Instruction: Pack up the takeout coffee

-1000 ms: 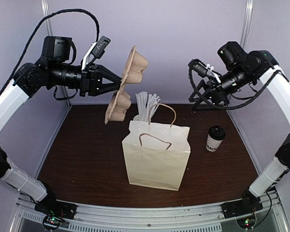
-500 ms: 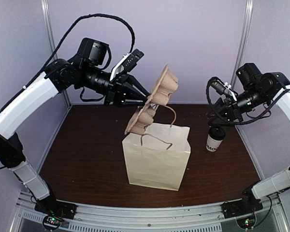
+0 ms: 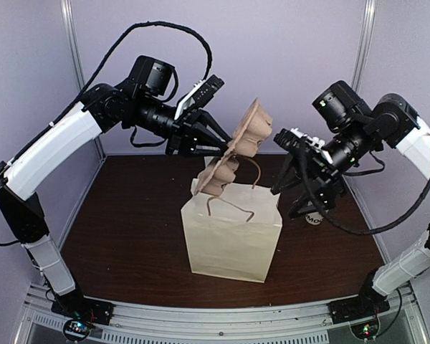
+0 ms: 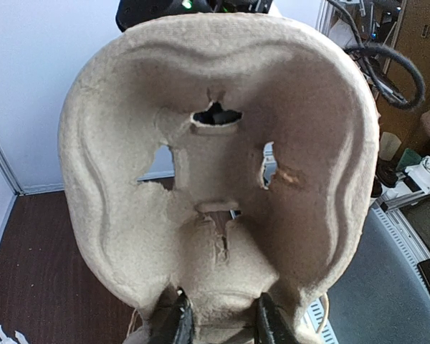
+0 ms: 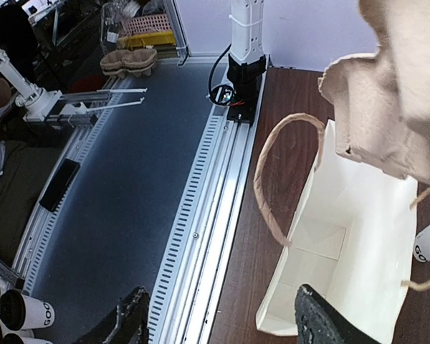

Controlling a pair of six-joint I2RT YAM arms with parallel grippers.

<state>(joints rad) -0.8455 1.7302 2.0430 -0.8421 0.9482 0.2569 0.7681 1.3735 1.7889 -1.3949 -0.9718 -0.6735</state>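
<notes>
Only a sliver of your coffee cup (image 3: pixel 313 219) shows, right of centre in the top view, behind the right gripper (image 5: pixel 218 322), whose jaws hang wide and empty. Upper centre, your left gripper (image 4: pixel 222 326) pinches the pulp tray (image 3: pixel 236 150), tilted above the paper bag (image 3: pixel 233 244).

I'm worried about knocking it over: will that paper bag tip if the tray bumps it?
Possibly. The paper bag looks empty inside, so probably light and easily shoved. Its thin walls likely crumple, though it stands upright unaided.
</notes>
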